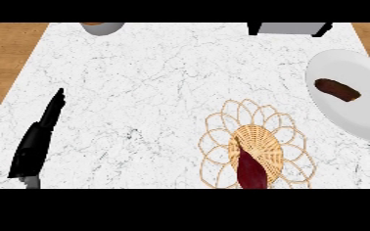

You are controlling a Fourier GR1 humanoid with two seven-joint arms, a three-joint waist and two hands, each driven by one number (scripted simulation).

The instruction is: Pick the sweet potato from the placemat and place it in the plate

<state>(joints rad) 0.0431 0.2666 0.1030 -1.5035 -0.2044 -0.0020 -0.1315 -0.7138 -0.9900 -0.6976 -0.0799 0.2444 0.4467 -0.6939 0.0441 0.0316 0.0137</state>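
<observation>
Sweet potato point(251, 172) lies on the woven placemat point(265, 142) at the surface's near edge; judged stiff, weighty, best grasped across its middle. Left hand point(34, 144) rests by the left edge, fingers apparently straight, pressed together.

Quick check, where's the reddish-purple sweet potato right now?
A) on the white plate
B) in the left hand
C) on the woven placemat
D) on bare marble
C: the sweet potato lies on the woven placemat near the view's lower edge. The plate at right holds only a separate brown item, and the left hand holds nothing.
</observation>
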